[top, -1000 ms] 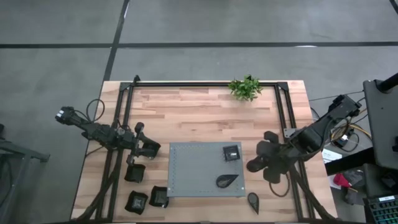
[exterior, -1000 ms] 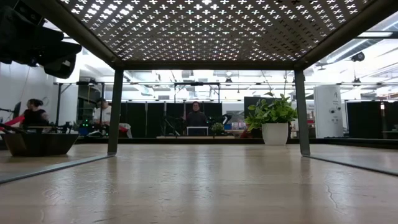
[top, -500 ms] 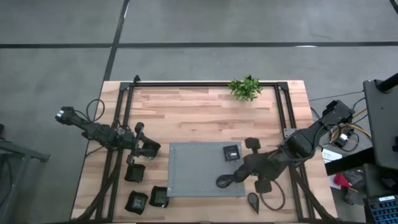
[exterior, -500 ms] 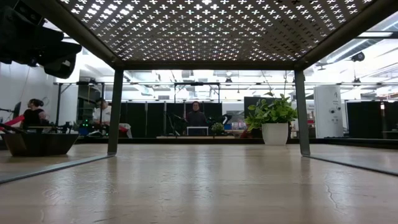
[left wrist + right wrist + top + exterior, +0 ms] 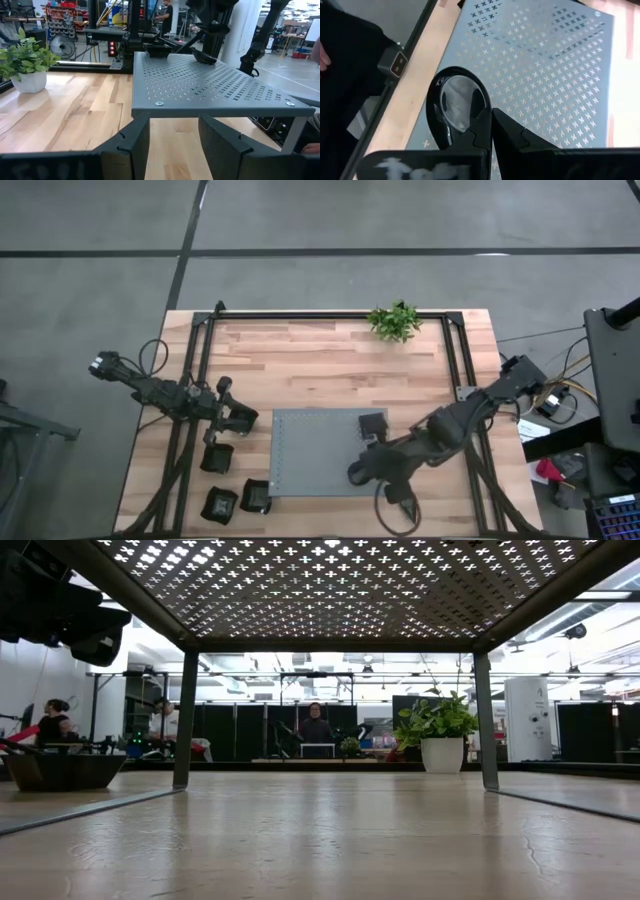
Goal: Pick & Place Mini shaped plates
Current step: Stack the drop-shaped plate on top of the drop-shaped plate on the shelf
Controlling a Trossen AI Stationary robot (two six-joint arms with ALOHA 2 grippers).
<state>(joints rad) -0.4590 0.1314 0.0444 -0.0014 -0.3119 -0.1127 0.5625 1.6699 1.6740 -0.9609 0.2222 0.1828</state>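
A black teardrop plate (image 5: 360,472) (image 5: 455,105) lies on the grey dotted mat (image 5: 310,450) near its near right corner. My right gripper (image 5: 372,468) (image 5: 492,114) reaches over the mat from the right and is shut at this plate's rim. A small square plate (image 5: 372,423) rests on the mat farther back. Four more black plates (image 5: 215,458) (image 5: 220,503) (image 5: 257,495) rest on the table left of the mat. My left gripper (image 5: 243,420) (image 5: 172,135) waits open and empty at the mat's left edge. My right gripper has the teardrop plate's raised rim (image 5: 488,104) on its rounded side. One finger (image 5: 479,125) stands over the plate's hollow and the other (image 5: 509,131) outside it. The fingers come slanting down from the table's right. The plate lies flat on the mat.
Another teardrop plate (image 5: 403,500) lies on the table by the mat's near right corner, partly under my right arm. A potted green plant (image 5: 395,321) stands at the far edge. A black frame (image 5: 330,315) borders the table. People show in the room beyond.
My right gripper has gone toward the table's left and a little toward its near edge, from beside the mat's right edge out over the mat to the teardrop plate. The plate has stayed where it was.
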